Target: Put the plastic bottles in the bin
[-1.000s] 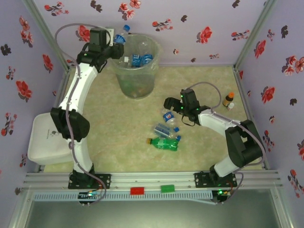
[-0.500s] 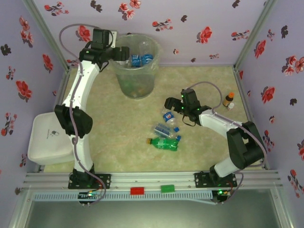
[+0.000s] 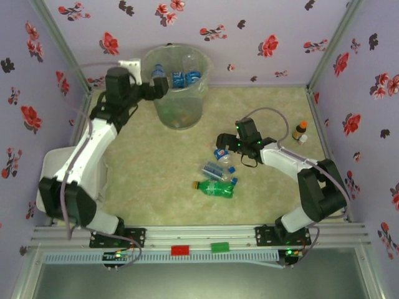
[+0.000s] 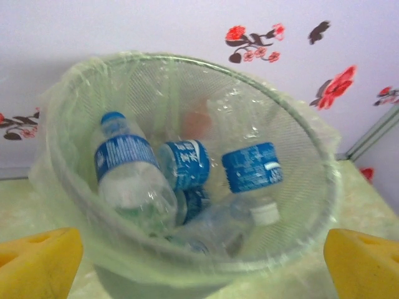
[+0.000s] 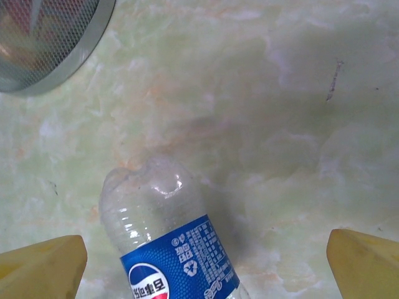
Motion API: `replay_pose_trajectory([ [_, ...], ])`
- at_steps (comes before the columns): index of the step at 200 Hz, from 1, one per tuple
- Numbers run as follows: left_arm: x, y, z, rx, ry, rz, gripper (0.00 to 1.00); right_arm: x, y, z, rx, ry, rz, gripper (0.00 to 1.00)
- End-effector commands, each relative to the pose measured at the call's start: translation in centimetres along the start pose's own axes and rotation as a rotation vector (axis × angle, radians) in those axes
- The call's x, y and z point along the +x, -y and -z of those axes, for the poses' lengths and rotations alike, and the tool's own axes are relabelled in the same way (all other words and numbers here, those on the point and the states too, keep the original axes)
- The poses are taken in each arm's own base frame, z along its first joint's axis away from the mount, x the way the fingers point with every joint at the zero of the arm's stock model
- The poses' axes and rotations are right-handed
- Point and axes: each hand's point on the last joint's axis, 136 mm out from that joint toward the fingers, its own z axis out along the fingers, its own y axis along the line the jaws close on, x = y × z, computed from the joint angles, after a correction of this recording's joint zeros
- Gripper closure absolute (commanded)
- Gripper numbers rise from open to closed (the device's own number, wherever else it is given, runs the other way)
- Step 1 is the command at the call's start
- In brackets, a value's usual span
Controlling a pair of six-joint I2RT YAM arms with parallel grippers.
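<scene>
The clear, dented plastic bottle (image 5: 168,249) with a blue label lies flat off the near right side of the tall translucent grey-green bin (image 3: 181,112); it sits under the right gripper (image 3: 222,141), whose fingers (image 5: 37,268) stand apart, its long axis crossing between them; the left gripper (image 3: 159,87), spread wide and empty, hangs at the bin's rim, above bottles (image 4: 187,165) inside.

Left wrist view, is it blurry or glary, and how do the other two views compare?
Left wrist view: the near rim of the translucent grey-green plastic bin is smeared, the blue-labelled clear bottles inside only slightly soft. Right wrist view: sharper, a small glint on the base of the clear blue-labelled bottle, soft shadow on the pale green marbled tabletop. Top external view: even light, coarse detail.
</scene>
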Motion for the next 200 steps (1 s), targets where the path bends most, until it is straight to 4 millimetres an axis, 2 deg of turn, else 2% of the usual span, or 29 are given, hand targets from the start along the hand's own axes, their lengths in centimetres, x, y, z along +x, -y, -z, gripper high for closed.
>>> replay_pose_trajectory([
  [1,-1.1,1.7,2.4,0.114,0.198,0.141,0.0,0.3,-0.2,0.1,0.037,-0.053,0.098,0.01],
  [27,4.5,0.7,3.2,0.131,0.202,0.3,0.0,0.9,-0.4,0.0,0.057,-0.104,0.161,0.04],
  [57,11.2,0.2,2.7,0.074,0.096,0.381,0.0,1.6,-1.3,-0.5,0.043,-0.141,0.208,0.07],
  [99,18.0,1.4,1.1,0.047,-0.073,0.454,0.0,2.2,-1.8,-1.9,0.047,-0.183,0.229,0.1],
  [125,19.8,1.5,0.0,0.028,-0.127,0.483,0.0,2.0,-2.0,-2.7,0.082,-0.196,0.269,0.16],
  [169,19.4,2.4,-1.6,0.039,-0.175,0.439,0.0,1.4,-2.0,-4.2,0.124,-0.214,0.307,0.21],
  [200,19.6,2.5,-1.9,0.042,-0.183,0.436,0.0,1.9,-1.8,-5.2,0.166,-0.245,0.332,0.22],
])
